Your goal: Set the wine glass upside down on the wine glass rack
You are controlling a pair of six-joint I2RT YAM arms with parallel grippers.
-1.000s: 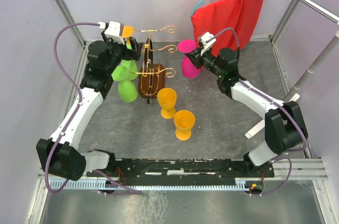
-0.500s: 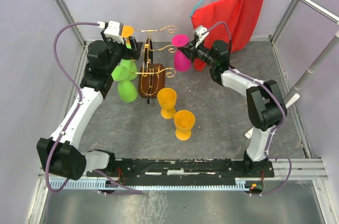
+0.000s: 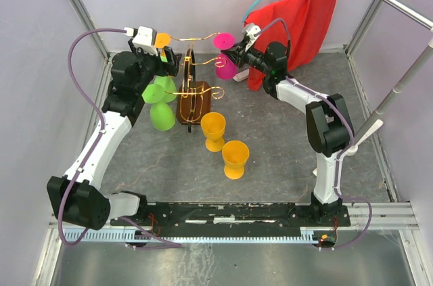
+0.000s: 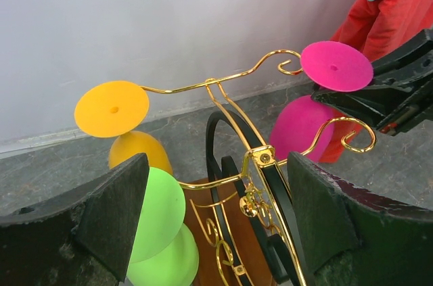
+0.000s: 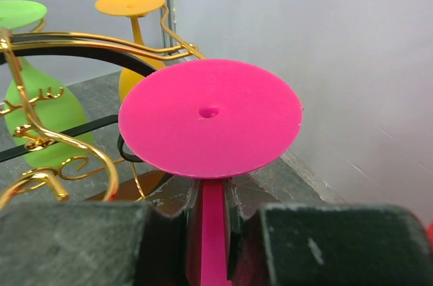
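The pink wine glass hangs upside down, its foot uppermost, with my right gripper shut on its stem. Its foot sits just right of the top scroll tip of the gold wire wine glass rack, and its bowl is behind the lower scroll. I cannot tell whether glass and wire touch. My left gripper stays open at the rack's left side. In the left wrist view its fingers frame the rack's post and hold nothing.
An orange glass and two green glasses hang upside down on the rack's left arms. Two orange glasses stand on the table in front. A red cloth hangs behind my right arm, and a metal rail runs at right.
My right arm has carried the pink glass left and toward the back, up to the rack's right scroll arms. The left arm has not moved.
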